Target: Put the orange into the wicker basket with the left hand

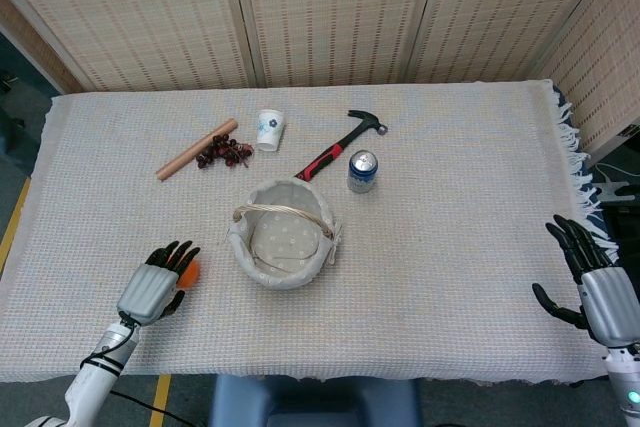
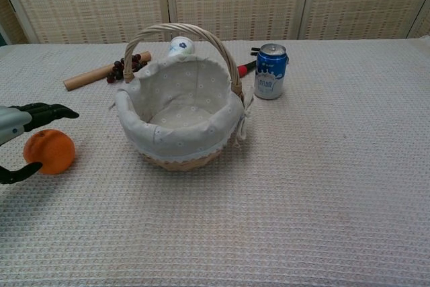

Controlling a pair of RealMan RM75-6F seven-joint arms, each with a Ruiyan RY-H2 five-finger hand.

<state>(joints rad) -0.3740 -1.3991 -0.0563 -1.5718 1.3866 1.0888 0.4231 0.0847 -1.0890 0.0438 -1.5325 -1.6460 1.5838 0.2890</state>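
Note:
The orange (image 2: 50,150) lies on the cloth left of the wicker basket (image 2: 176,144), which has a pale fabric lining and a tall handle. My left hand (image 1: 157,289) is over the orange with its fingers apart around it; most of the fruit (image 1: 190,270) is hidden under the hand in the head view. In the chest view the left hand's fingers (image 2: 41,112) reach above the orange and the thumb lies below it, without a closed grip. My right hand (image 1: 598,292) hovers open at the table's front right edge.
A blue drink can (image 2: 271,70) stands right of the basket. Behind the basket lie a red-handled hammer (image 1: 335,145), a paper cup (image 1: 269,129), a bunch of dark grapes (image 1: 225,152) and a wooden stick (image 1: 195,148). Woven screens close off the back.

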